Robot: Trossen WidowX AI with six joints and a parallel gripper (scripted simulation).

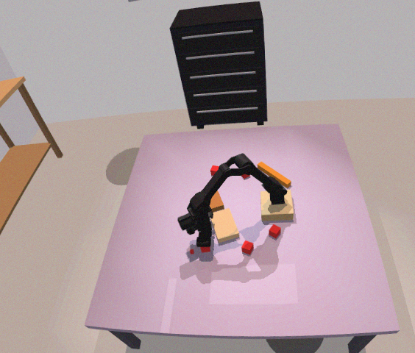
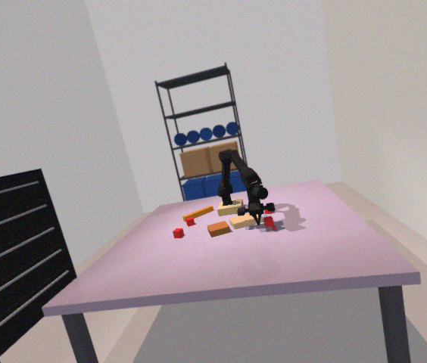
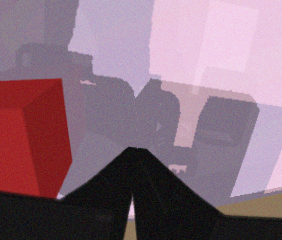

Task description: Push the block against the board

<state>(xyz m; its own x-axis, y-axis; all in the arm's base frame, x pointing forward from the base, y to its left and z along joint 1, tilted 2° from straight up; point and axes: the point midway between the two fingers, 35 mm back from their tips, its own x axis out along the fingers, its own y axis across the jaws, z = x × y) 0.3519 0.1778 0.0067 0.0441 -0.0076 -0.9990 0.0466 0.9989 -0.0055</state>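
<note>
The brown square block lies flat, partly behind the arm in the top view. The light tan board lies flat beside it, one end toward the block; whether they touch is not clear. The far corner of the board at the arm is hidden in the top view. My gripper is shut and empty. It points down just past the board's end away from the block, low over the table. In the wrist view a strip of board shows behind the fingers.
A red cube stands close beside the fingers, a smaller red cube beyond it. Several other red cubes lie around. An orange bar lies near the arm's tan base.
</note>
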